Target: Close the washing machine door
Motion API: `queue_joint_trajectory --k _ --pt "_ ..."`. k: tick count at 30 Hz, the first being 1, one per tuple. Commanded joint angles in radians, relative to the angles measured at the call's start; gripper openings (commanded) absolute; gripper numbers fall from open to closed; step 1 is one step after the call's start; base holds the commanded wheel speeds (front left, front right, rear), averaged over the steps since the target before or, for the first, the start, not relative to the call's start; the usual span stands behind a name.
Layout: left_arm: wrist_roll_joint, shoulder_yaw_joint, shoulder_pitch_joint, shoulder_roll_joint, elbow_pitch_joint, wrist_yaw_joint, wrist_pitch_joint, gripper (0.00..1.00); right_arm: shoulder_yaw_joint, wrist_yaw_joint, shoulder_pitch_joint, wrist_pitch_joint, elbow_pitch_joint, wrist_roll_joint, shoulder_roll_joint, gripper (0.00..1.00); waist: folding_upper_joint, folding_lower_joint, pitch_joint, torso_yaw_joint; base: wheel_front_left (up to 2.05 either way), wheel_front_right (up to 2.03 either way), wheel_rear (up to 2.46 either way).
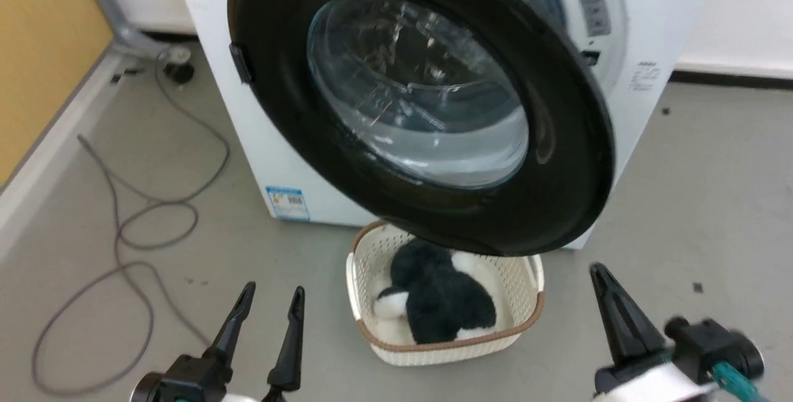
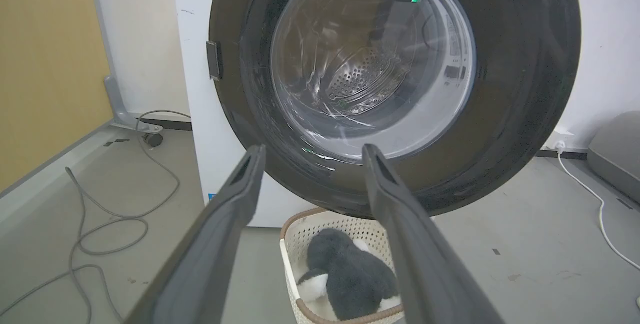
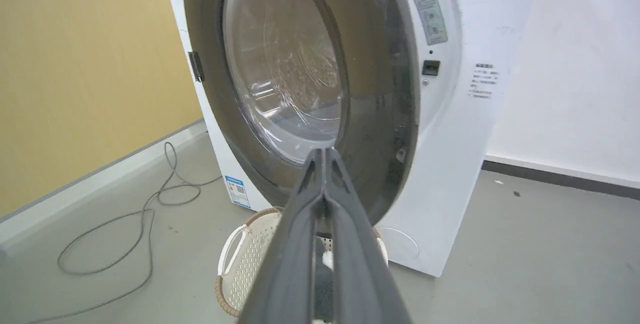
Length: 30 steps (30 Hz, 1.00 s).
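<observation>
Left gripper sits at lower left of head view: fingers well apart, nothing between them. Right gripper at lower right, blurred; fingers look together, nothing held. Both are short of the washing machine door, which hangs out from the washing machine above a basket holding a plush toy.

Left wrist view: left gripper spread and empty, pointing at the lower rim of the washing machine door.

Right wrist view: right gripper closed tip to tip, empty, aimed at the door's free edge; contact cannot be told. Catch slot on the washing machine is uncovered.

Status: door ajar, not latched. Remaining, as I judge it: swing it home until the catch engages.
</observation>
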Motion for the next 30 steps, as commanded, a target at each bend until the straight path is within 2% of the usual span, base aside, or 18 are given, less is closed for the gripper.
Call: queue_joint_trajectory --k 1,8,13,22,30 --pt "0.008 0.003 -0.018 -0.004 0.0 -0.004 -0.004 1.0 0.011 0.001 -0.025 0.004 -0.005 0.006 -0.013 0.0 0.0 0.0 0.028 0.019 0.0 0.0 0.0" --pt "0.0 0.004 -0.088 -0.036 -0.007 -0.02 -0.004 1.0 0.129 0.001 -0.185 0.065 -0.013 0.093 -0.153 0.0 0.0 0.0 0.146 0.068 0.0 0.0 0.0" --pt "-0.001 -0.011 -0.132 -0.048 0.0 -0.028 -0.004 1.0 0.157 0.001 -0.331 0.104 0.028 0.157 -0.252 0.0 0.0 0.0 0.214 0.103 0.0 0.0 0.0" --pt "-0.021 -0.019 -0.181 -0.053 -0.004 -0.034 -0.004 1.0 0.092 0.001 -0.512 0.151 0.174 0.215 -0.322 0.0 0.0 0.0 0.288 0.153 0.0 0.0 0.0" --pt "-0.044 -0.045 -0.213 -0.053 -0.023 -0.017 -0.004 1.0 0.061 0.001 -0.67 0.174 0.28 0.247 -0.38 0.0 0.0 0.0 0.346 0.178 0.0 0.0 0.0"
